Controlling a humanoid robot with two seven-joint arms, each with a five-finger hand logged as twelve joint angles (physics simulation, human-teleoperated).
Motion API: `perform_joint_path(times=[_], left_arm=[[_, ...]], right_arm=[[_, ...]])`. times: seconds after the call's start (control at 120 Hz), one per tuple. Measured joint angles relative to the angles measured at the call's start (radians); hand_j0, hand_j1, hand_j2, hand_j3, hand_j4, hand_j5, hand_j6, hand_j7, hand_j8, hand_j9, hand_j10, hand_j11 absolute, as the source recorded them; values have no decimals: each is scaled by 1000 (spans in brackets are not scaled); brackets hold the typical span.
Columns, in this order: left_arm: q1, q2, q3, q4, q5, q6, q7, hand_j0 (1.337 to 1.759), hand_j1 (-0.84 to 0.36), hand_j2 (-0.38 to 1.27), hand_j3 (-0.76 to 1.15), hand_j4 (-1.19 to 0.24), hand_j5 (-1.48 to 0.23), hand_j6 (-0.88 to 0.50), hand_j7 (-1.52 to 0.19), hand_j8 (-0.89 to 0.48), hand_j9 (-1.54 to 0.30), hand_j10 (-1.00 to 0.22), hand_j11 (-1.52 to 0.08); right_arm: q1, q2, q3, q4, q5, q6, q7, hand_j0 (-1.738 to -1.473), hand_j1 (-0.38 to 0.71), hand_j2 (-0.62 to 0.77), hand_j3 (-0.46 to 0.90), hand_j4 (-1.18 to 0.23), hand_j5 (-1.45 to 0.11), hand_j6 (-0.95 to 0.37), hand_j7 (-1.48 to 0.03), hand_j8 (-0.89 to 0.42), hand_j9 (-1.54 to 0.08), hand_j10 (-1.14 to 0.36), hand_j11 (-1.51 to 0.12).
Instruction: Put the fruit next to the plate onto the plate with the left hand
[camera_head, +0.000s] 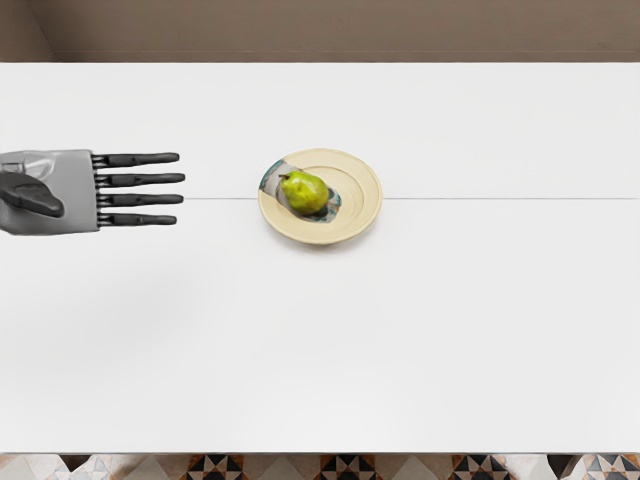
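A green pear (304, 192) lies on the left part of a round tan plate (361, 190) near the middle of the white table. My left hand (140, 189) comes in from the left edge, flat, with its dark fingers (150, 179) stretched straight toward the plate. It holds nothing and stays well to the left of the plate, about a finger's length from its rim. The right arm does not show.
The white table (400, 330) fills most of the view, with a thin seam running across at plate height. A patterned floor shows below the table's front edge, and a brown wall above its far edge.
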Motion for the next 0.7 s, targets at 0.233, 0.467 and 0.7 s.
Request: perform_joint_path(times=[0.233,0.467,0.7], left_arm=[[0,0,0,0,-4,-6,0,1658,347,-2,0,8,1,9,1,8,0,6,0],[0,0,0,0,-4,-7,0,1658,347,-2,0,8,1,9,1,8,0,6,0],[0,0,0,0,-4,-7,0,1658,347,-2,0,8,1,9,1,8,0,6,0]], right_arm=[[0,0,0,0,0,0,0,-1658,-310,-7,0,-33,-43,-33,-43,-33,-43,-33,-43],[0,0,0,0,0,0,0,-1658,-310,-7,0,-33,-43,-33,-43,-33,-43,-33,-43],[0,0,0,0,0,0,0,-1658,-310,-7,0,-33,-43,-33,-43,-33,-43,-33,-43]])
